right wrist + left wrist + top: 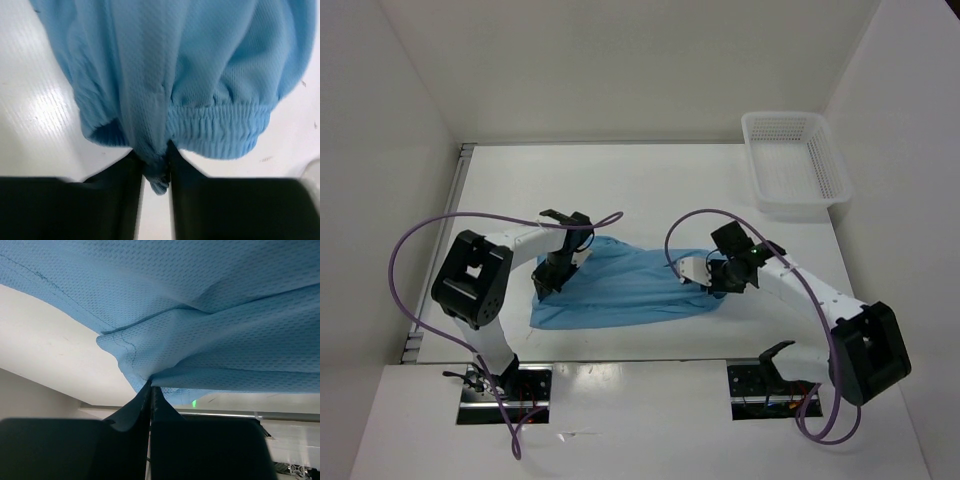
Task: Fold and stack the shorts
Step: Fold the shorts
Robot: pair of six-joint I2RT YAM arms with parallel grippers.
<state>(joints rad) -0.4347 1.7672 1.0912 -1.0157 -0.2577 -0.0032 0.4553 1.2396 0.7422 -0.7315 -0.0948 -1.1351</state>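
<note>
The sky-blue shorts (620,285) lie across the near middle of the white table (650,190), stretched sideways between the 2 arms. In the top view the cloth forms a long, roughly flat shape, wider toward the left, with a few soft creases running along it.

The left gripper (150,387) sits at the shorts' left end. Its 2 fingers are pressed together on a stitched hem corner (125,357), and no gap shows between them. From that pinch the mesh fabric fans up and away in folds, and the hem edge beside it stands clear of the tabletop.

The right gripper (155,167) sits at the shorts' right end. Its jaws are closed on a bunched fold of cloth at the gathered elastic waistband (220,135), with a small tuft poking out below the fingers. The waistband curves off to the right of the pinch, and the fabric spreads out beyond it.

A white plastic mesh basket (752,170) stands at the table's far right corner, well apart from the shorts and both grippers.
</note>
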